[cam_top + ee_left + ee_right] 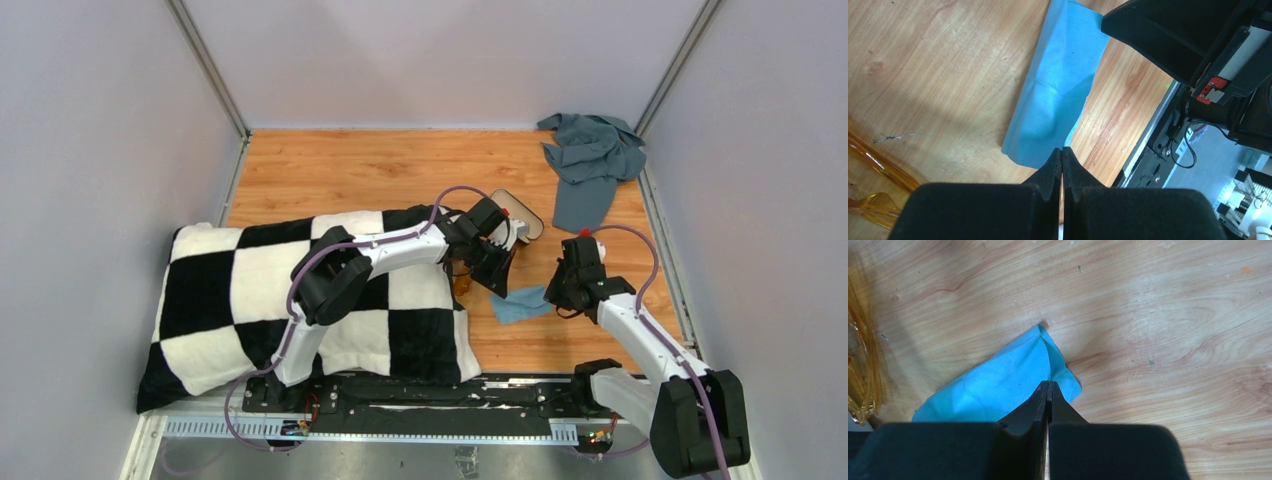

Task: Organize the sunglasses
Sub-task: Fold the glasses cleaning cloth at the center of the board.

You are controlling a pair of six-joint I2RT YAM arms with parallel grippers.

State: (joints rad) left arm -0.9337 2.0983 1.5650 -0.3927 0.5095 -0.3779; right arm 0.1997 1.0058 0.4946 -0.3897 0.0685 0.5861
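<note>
The amber sunglasses (pixel 463 283) lie on the wooden table beside the checked blanket's right edge. They also show at the lower left of the left wrist view (pixel 878 167) and at the left edge of the right wrist view (pixel 860 365). My left gripper (pixel 496 280) is shut and empty, just right of them, its tips (pixel 1062 150) over the left end of a light-blue cloth (pixel 1058 95). My right gripper (pixel 555 300) is shut and hovers over that cloth's right end (pixel 998 385). The black case (pixel 525 218) lies open behind the left gripper, partly hidden.
A black-and-white checked blanket (pixel 300 300) covers the left half of the table. A crumpled grey cloth (pixel 595 160) lies at the back right corner. Grey walls enclose the table on three sides. The right arm's body (pixel 1188 40) is close to the left gripper.
</note>
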